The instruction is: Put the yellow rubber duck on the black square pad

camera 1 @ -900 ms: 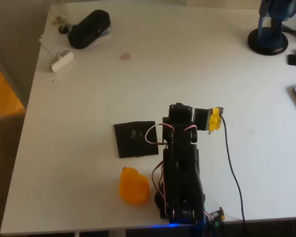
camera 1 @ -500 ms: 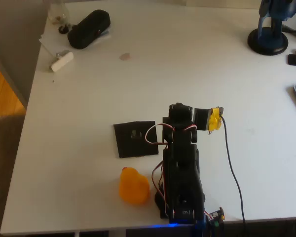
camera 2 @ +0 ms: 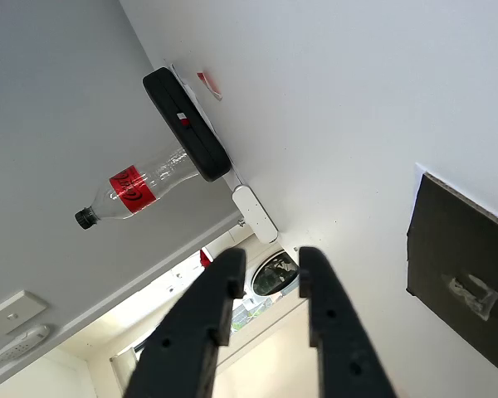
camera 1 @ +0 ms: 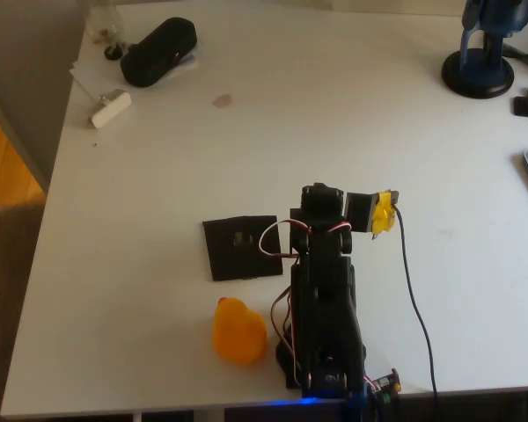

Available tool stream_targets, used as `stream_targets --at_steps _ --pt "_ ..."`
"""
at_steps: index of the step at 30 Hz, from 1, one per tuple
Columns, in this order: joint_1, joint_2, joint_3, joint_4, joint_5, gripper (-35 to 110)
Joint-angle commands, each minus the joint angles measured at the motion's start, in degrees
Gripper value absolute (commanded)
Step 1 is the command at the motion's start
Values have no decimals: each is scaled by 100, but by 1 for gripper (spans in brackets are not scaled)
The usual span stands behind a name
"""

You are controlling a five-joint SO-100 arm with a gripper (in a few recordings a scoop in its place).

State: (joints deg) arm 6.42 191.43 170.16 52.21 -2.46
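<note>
The yellow rubber duck point(camera 1: 239, 331) sits on the white table near its front edge, just left of the arm's base. The black square pad point(camera 1: 242, 248) lies flat a little beyond the duck, its right edge beside the folded black arm point(camera 1: 324, 290). In the wrist view the pad point(camera 2: 461, 265) shows at the right edge with a grey mark at its centre. My gripper point(camera 2: 271, 264) points across the table towards the far corner; its two dark fingers stand a narrow gap apart with nothing between them. It is away from both duck and pad.
A bulky black case point(camera 1: 158, 51), a small white block point(camera 1: 111, 108) and a plastic bottle point(camera 2: 137, 189) sit at the far left corner. A blue stand with a black base point(camera 1: 480, 70) is at the far right. A black cable point(camera 1: 414, 281) runs along the arm's right.
</note>
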Motion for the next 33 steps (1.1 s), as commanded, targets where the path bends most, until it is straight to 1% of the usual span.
stream_targets --at_steps 1,13,33 --pt "105 97 -9 -18 -88 8" --pt "105 114 -132 -26 -88 8" --pt "114 53 -2821 35 -105 8"
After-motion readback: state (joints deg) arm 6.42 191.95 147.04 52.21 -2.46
